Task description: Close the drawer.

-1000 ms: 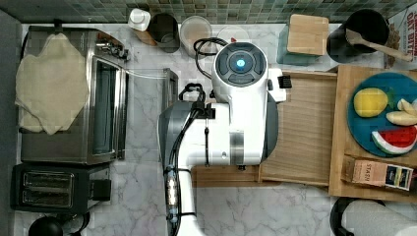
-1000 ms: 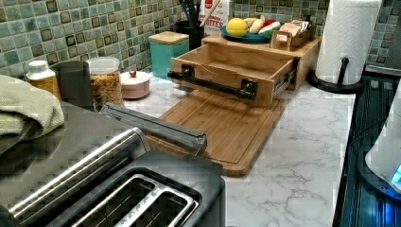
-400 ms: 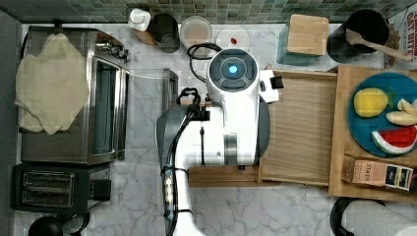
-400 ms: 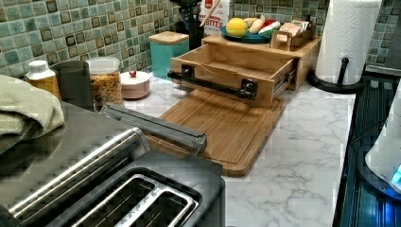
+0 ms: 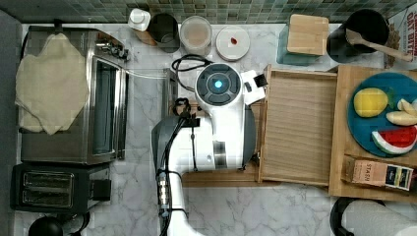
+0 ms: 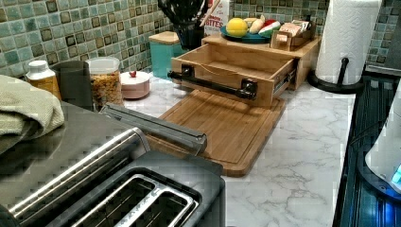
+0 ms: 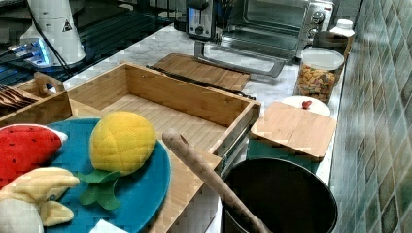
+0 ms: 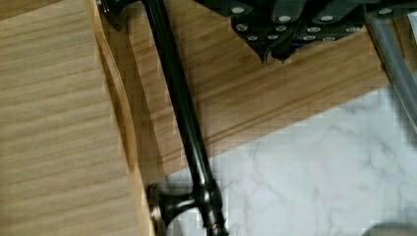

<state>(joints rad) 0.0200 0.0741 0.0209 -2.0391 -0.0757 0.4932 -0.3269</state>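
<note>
In the left view the cutting board (image 6: 227, 127) lies near on the desk (image 6: 302, 142); behind it the drawer (image 6: 236, 64) stands pulled out over the board's far edge; in the top view the pincer (image 8: 273, 56) hovers beside its black handle (image 8: 179, 108); it is together.

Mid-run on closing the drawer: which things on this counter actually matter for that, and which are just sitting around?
Part of the job:
- drawer, pulled open
- its black bar handle
- gripper, above the cutting board beside the handle

Just lying about:
- toaster oven
- toaster
- cereal jar
- plate of toy fruit
- paper towel roll
</note>
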